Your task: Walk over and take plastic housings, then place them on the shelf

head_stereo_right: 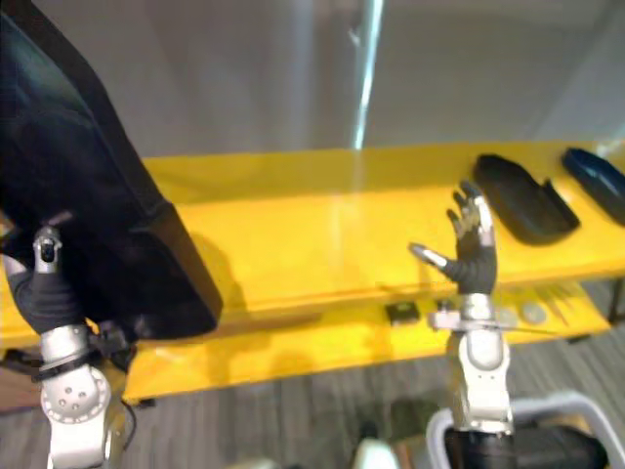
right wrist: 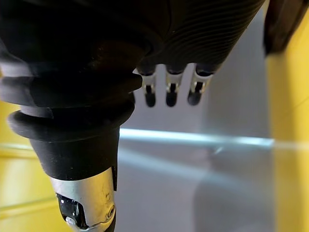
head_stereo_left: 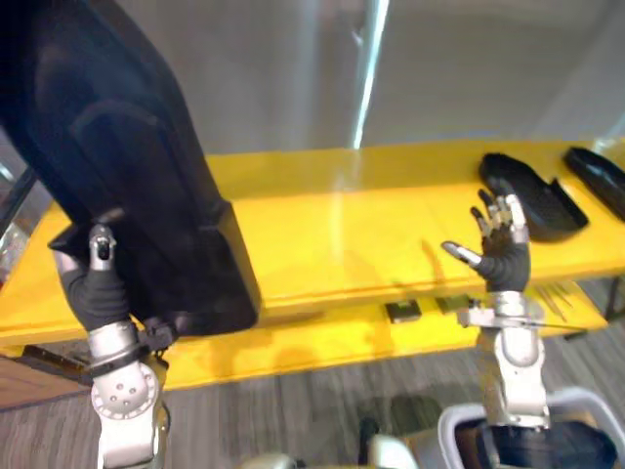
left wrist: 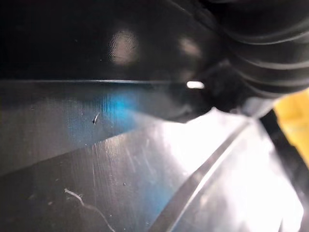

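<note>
Spotter: Big black plastic housing [head_stereo_left: 146, 176] closest to the lens, up on the robot's left. Robot's left hand [head_stereo_left: 98, 285] sits at its lower edge. Housing hides the grasp, so I cannot tell how far it is closed.

Logger: Set down yet?

Spotter: Not by my reading. Its low end overlaps the front lip of the yellow shelf [head_stereo_left: 342, 244]. Touching or clear of it, can't say.

Logger: Lie of it?

Spotter: Long axis steep, from the low end by the shelf lip up toward the view's upper left. Broad face turned to the camera. Needs tipping flat before release, I judge.

Logger: Other side?

Spotter: Robot's right hand [head_stereo_left: 503, 249] raised before the shelf, fingers straight and spread, thumb out, holding nothing.

Logger: Progress?

Spotter: Two pieces already flat on the shelf top, far right: nearer housing [head_stereo_left: 532, 200] just beyond the right hand, farther housing [head_stereo_left: 598, 176] at the view's edge. Both lie slantwise, back-left to front-right. Walk and pickup look done for this piece. Placing is left, with open yellow surface mid-shelf to take it.
</note>
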Robot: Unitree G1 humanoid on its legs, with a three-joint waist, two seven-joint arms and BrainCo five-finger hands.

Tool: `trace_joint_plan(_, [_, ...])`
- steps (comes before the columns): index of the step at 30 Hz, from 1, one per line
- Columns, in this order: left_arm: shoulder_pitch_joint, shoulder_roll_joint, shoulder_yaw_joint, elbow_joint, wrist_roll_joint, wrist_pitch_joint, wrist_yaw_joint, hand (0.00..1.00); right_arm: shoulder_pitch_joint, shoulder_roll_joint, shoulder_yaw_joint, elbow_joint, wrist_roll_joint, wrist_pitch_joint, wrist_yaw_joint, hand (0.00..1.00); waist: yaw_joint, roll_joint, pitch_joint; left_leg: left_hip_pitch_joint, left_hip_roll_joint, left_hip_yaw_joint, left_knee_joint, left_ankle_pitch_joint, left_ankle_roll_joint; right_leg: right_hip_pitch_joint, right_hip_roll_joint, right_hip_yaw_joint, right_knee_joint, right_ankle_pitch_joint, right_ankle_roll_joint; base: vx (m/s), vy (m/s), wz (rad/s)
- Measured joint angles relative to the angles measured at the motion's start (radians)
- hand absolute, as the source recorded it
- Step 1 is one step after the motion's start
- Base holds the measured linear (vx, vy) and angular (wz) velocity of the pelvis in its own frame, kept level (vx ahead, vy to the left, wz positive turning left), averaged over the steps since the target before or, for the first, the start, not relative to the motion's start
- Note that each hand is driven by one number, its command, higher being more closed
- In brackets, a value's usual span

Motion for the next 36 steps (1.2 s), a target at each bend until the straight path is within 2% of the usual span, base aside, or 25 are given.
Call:
trace_joint_plan(1, [0.006,-0.015,-0.012,0.001,0.001,-0.001,-0.021,1.00,0.005,-0.006,-0.008,-0.006,0.009,0.002,0.004,0.00,-0.006,0.025,-0.011,-0.013,0.071,0.111,-0.006,-0.007,-0.002,0.030,0.018,-0.048,-0.025,-0.006,-0.012,0.21,-0.205,1.04])
trace_joint_plan(2, [0.002,-0.020,-0.011,0.001,0.001,-0.001,-0.032,1.00,0.007,-0.006,-0.016,-0.006,0.021,0.004,0.009,0.00,-0.011,0.030,-0.013,-0.014,0.105,0.166,-0.013,-0.003,-0.009,0.046,0.020,-0.074,-0.035,-0.010,-0.017,0.16,-0.211,1.08])
trace_joint_plan(3, [-0.010,-0.032,-0.013,0.002,0.002,-0.001,-0.044,1.00,0.020,-0.006,-0.038,-0.007,0.023,0.006,0.008,0.00,-0.018,0.036,-0.016,-0.013,0.164,0.273,-0.043,0.015,-0.028,0.080,0.018,-0.122,-0.056,-0.012,-0.021,0.13,-0.176,1.11])
trace_joint_plan(4, [-0.031,-0.035,-0.032,0.004,0.000,-0.001,-0.058,1.00,0.046,-0.005,-0.075,-0.015,0.022,0.006,-0.002,0.00,-0.030,0.039,-0.019,-0.012,0.209,0.382,-0.061,0.059,-0.027,0.110,0.006,-0.174,-0.076,-0.015,-0.020,0.11,-0.130,1.14])
trace_joint_plan(5, [-0.042,-0.037,-0.045,0.004,-0.001,-0.002,-0.069,1.00,0.060,-0.005,-0.093,-0.018,0.022,0.006,-0.013,0.00,-0.034,0.041,-0.020,-0.013,0.221,0.421,-0.067,0.078,-0.042,0.122,-0.002,-0.198,-0.081,-0.017,-0.017,0.08,-0.019,1.06])
trace_joint_plan(6, [-0.057,-0.038,-0.072,0.004,0.001,-0.002,-0.088,1.00,0.084,0.005,-0.120,-0.018,0.022,0.006,-0.036,0.00,-0.040,0.043,-0.022,-0.008,0.213,0.456,-0.095,0.102,-0.054,0.135,-0.020,-0.224,-0.082,-0.018,-0.014,0.05,0.081,0.69])
trace_joint_plan(9, [-0.076,-0.031,-0.118,0.020,0.011,0.000,-0.117,1.00,0.102,0.047,-0.130,-0.019,0.017,0.002,-0.089,0.00,-0.046,0.040,-0.024,0.008,0.171,0.451,-0.130,0.124,-0.044,0.136,-0.050,-0.223,-0.085,-0.014,-0.007,0.03,0.094,0.23])
trace_joint_plan(14, [-0.082,0.012,-0.124,0.031,0.040,0.024,-0.132,1.00,0.105,0.114,-0.131,-0.022,-0.004,-0.016,-0.195,0.00,-0.057,0.031,-0.027,0.048,0.162,0.492,-0.160,0.125,-0.046,0.139,-0.048,-0.166,-0.106,-0.002,0.011,0.00,0.040,-0.25])
trace_joint_plan(17, [-0.099,0.031,-0.129,0.032,0.037,0.051,-0.170,1.00,0.147,0.137,-0.140,-0.082,-0.026,-0.046,-0.243,0.00,-0.081,0.031,-0.027,0.077,0.165,0.541,-0.182,0.126,-0.049,0.137,-0.040,-0.116,-0.128,0.008,0.019,-0.01,0.001,-0.49])
trace_joint_plan(18, [-0.122,0.040,-0.137,0.035,0.031,0.071,-0.189,1.00,0.165,0.138,-0.147,-0.104,-0.032,-0.053,-0.257,0.00,-0.097,0.031,-0.027,0.080,0.168,0.561,-0.184,0.126,-0.049,0.135,-0.033,-0.099,-0.144,0.023,0.014,-0.03,-0.004,-0.50])
trace_joint_plan(20, [-0.175,0.064,-0.163,0.067,0.005,0.102,-0.205,1.00,0.183,0.139,-0.155,-0.130,-0.032,-0.055,-0.256,0.00,-0.105,0.028,-0.025,0.092,0.169,0.591,-0.194,0.126,-0.050,0.134,-0.023,-0.069,-0.168,0.043,0.013,-0.04,-0.002,-0.51])
trace_joint_plan(23, [-0.321,0.095,-0.218,0.202,-0.051,0.204,-0.216,1.00,0.219,0.139,-0.157,-0.177,-0.021,-0.070,-0.220,0.00,-0.140,0.022,-0.025,0.098,0.168,0.636,-0.196,0.124,-0.050,0.128,-0.011,-0.023,-0.202,0.071,0.015,-0.09,-0.012,-0.49])
trace_joint_plan(26, [-0.470,0.099,-0.245,0.424,-0.059,0.335,-0.177,1.00,0.250,0.137,-0.160,-0.226,-0.013,-0.074,-0.140,0.00,-0.192,0.022,-0.024,0.102,0.167,0.685,-0.198,0.122,-0.051,0.106,-0.004,0.028,-0.210,0.087,0.016,-0.08,-0.017,-0.44])
trace_joint_plan(27, [-0.495,0.100,-0.246,0.468,-0.066,0.360,-0.167,1.00,0.252,0.137,-0.161,-0.230,-0.026,-0.074,-0.141,0.00,-0.201,0.021,-0.024,0.107,0.168,0.699,-0.200,0.122,-0.051,0.101,-0.001,0.038,-0.210,0.090,0.015,-0.05,-0.024,-0.54])
trace_joint_plan(29, [-0.593,0.119,-0.256,0.667,-0.087,0.439,-0.107,1.00,0.256,0.131,-0.178,-0.245,-0.027,-0.074,-0.142,0.00,-0.238,0.021,-0.021,0.114,0.174,0.734,-0.201,0.117,-0.057,0.094,0.013,0.078,-0.214,0.096,0.014,-0.06,-0.033,-0.49])
trace_joint_plan(31, [-0.675,0.144,-0.266,0.812,-0.109,0.494,-0.060,1.00,0.265,0.121,-0.208,-0.255,-0.020,-0.074,-0.138,0.00,-0.264,0.021,-0.018,0.128,0.180,0.763,-0.202,0.113,-0.063,0.084,0.026,0.106,-0.214,0.100,0.011,-0.03,-0.043,-0.40])
trace_joint_plan(34, [-0.759,0.157,-0.267,0.907,-0.158,0.550,-0.026,1.00,0.281,0.106,-0.231,-0.255,0.001,-0.074,-0.117,0.00,-0.289,0.029,0.001,0.133,0.179,0.788,-0.207,0.113,-0.063,0.078,0.035,0.129,-0.214,0.103,0.010,-0.03,-0.029,-0.29])
trace_joint_plan(36, [-0.848,0.160,-0.268,0.985,-0.168,0.600,-0.012,1.00,0.293,0.096,-0.230,-0.255,0.001,-0.072,-0.093,0.00,-0.307,0.045,0.023,0.147,0.178,0.808,-0.218,0.113,-0.063,0.077,0.042,0.148,-0.215,0.105,0.010,-0.05,-0.031,-0.25])
